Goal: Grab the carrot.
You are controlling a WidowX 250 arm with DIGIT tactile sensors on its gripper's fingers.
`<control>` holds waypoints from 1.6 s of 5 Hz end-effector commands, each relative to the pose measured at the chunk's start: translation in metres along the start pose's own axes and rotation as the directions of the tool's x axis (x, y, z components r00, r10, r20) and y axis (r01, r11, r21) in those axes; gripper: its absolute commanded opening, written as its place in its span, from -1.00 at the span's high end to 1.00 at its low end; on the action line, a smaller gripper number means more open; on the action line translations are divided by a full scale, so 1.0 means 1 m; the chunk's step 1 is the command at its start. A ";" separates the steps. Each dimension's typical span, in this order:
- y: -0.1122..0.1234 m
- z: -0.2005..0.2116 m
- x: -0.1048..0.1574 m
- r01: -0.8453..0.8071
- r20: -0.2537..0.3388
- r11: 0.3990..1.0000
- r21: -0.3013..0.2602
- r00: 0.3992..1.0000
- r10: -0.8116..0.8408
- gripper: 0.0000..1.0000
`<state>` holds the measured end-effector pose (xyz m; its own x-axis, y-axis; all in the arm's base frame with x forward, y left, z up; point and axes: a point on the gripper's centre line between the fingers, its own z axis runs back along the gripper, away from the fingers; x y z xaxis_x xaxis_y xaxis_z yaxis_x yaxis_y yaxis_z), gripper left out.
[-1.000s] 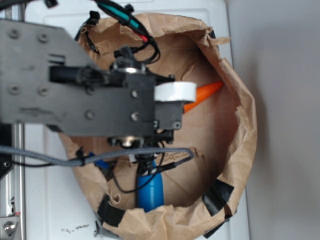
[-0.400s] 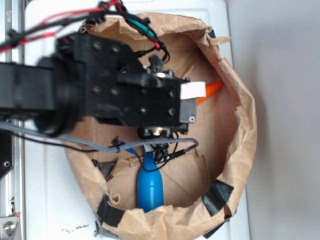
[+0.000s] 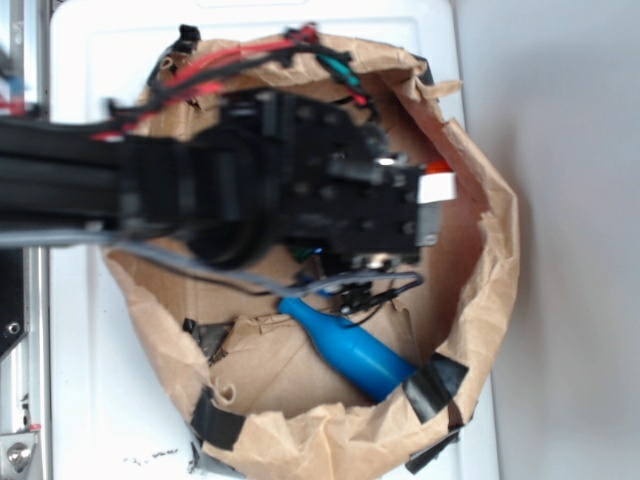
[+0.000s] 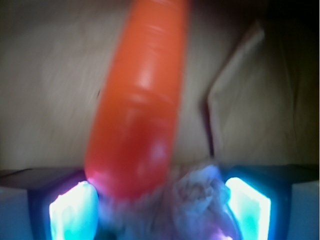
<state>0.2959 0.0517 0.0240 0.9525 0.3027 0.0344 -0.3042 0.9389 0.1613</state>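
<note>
In the wrist view the orange carrot (image 4: pixel 137 110) fills the middle, blurred, running from top centre down to its wide end by the left finger. My gripper (image 4: pixel 160 207) is open, its lit fingertips (image 4: pixel 72 210) standing wide apart on either side. Between them lie the carrot's wide end and a crumpled white paper wad (image 4: pixel 200 195), which is nearer the right finger. From outside, the black arm (image 3: pixel 330 200) covers nearly all of the carrot (image 3: pixel 437 166); only a small orange bit shows past the white tag. The fingers are hidden there.
Everything lies inside a brown paper bag (image 3: pixel 495 250) with rolled-down walls and black tape patches, standing on a white surface (image 3: pixel 90 400). A blue bottle (image 3: pixel 350 348) lies diagonally on the bag floor near the front. Red and green wires (image 3: pixel 250 60) trail over the rear rim.
The arm has reached further right and lower into the bag, covering most of the carrot. The blue bottle has swung from upright in the picture to a diagonal, base toward the right.
</note>
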 end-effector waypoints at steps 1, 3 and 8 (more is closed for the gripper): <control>0.004 -0.002 0.018 -0.010 0.024 1.000 0.014 1.000 0.010 1.00; 0.003 0.041 -0.002 0.035 0.050 0.996 -0.080 0.998 -0.031 1.00; 0.000 0.165 -0.040 0.235 0.163 0.964 -0.124 0.963 -0.214 1.00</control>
